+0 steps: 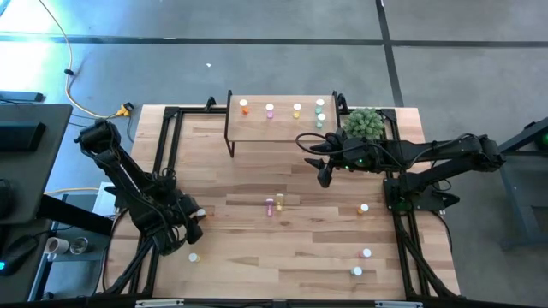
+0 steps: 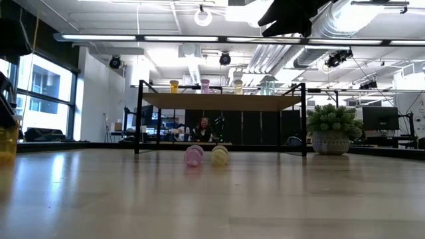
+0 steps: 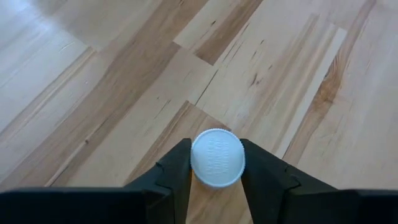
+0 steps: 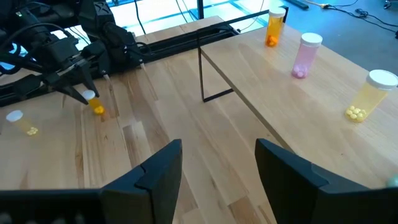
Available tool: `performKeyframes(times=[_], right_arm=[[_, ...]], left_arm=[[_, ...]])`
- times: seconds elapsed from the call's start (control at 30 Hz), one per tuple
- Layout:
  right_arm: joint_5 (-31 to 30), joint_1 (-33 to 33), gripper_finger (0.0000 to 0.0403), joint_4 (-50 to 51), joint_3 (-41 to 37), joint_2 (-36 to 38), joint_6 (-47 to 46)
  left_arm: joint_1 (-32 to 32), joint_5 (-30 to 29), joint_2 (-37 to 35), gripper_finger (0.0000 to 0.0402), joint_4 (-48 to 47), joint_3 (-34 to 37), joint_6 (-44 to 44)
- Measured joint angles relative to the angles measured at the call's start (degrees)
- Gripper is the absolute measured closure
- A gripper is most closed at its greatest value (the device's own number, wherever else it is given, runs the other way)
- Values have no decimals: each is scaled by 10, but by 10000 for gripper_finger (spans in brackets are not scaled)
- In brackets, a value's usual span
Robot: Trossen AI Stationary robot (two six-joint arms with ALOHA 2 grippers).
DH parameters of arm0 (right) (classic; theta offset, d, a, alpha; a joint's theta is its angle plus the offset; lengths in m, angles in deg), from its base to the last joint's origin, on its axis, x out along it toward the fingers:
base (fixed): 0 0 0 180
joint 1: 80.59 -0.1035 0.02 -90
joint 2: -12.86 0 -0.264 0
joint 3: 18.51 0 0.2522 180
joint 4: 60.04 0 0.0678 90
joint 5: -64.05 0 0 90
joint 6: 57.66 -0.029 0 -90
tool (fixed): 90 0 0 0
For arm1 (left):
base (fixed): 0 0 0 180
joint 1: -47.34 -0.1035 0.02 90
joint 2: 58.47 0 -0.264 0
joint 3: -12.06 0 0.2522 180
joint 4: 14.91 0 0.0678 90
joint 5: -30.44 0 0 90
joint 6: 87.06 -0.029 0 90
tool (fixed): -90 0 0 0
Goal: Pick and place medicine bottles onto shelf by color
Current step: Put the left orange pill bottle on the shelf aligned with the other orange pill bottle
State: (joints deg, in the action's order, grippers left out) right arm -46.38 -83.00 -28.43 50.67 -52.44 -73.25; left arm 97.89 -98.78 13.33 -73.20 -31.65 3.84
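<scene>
An orange bottle (image 4: 94, 104) is clamped between the fingers of the left gripper (image 1: 195, 215) near the table's left edge; its white cap (image 3: 217, 157) is seen pinched between the two dark fingers. On the shelf (image 1: 282, 130) at the table's far side, orange, pink, yellow and green bottles are stood in a row. A pink bottle (image 1: 269, 205) and a yellow bottle (image 1: 279, 201) are lying side by side mid-table. The right gripper (image 1: 323, 162) is held spread and empty in front of the shelf, near the plant (image 1: 364, 125)
</scene>
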Motion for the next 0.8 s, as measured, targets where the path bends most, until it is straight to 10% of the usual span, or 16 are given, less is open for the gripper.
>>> performKeyframes(times=[0.3,0.8], right_arm=[[-15,0,208,-1,0,0,1],[-16,0,208,-1,0,0,-11]], left_arm=[[-83,-1,-59,282,9,-37,-101],[-358,27,-137,281,11,-283,-663]])
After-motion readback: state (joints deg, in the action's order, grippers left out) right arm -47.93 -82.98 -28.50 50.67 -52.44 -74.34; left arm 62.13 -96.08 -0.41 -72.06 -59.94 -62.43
